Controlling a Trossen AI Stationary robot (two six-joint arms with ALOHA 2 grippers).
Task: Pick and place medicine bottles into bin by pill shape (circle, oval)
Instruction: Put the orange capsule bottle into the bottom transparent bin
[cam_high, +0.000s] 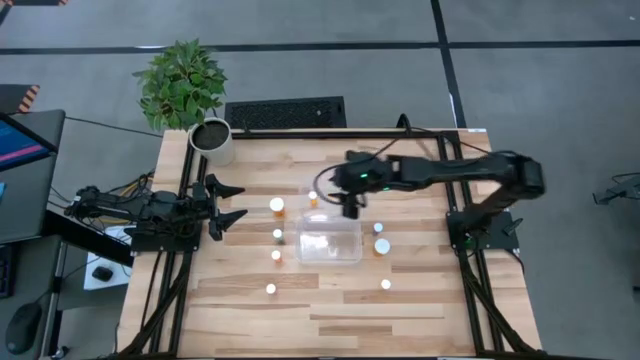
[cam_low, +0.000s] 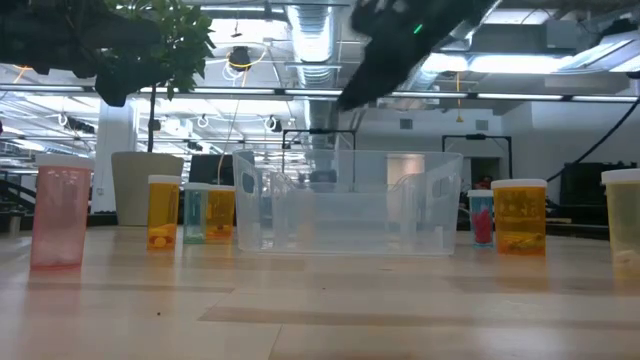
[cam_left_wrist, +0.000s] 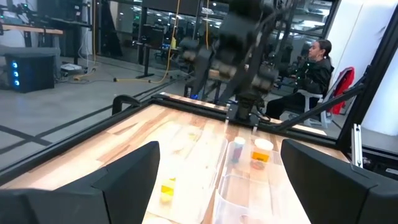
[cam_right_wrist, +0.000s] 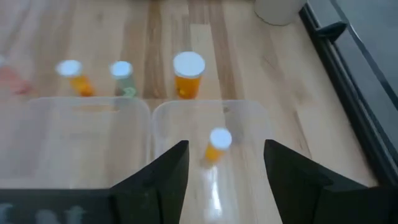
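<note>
Two clear bins stand mid-table, one behind the other (cam_right_wrist: 87, 140). My right gripper (cam_high: 350, 206) hangs open above the far one, also seen above the bins (cam_low: 345, 215) in the low view. Below the gap between the fingers (cam_right_wrist: 227, 180), a small orange bottle with a white cap (cam_right_wrist: 217, 144) sits tilted inside the far bin, apart from the fingers. More bottles stand on the table left of the bins (cam_high: 277, 207) (cam_high: 278, 235) (cam_high: 276, 256) and right of them (cam_high: 382, 246). My left gripper (cam_high: 228, 204) waits open at the table's left edge.
A white plant pot (cam_high: 212, 140) stands at the far left corner. Single bottles stand toward the near edge (cam_high: 270, 289) (cam_high: 386, 285), and one by the bins' far side (cam_high: 313, 198). A person (cam_left_wrist: 314, 65) sits beyond the table. Bare wood lies along the near edge.
</note>
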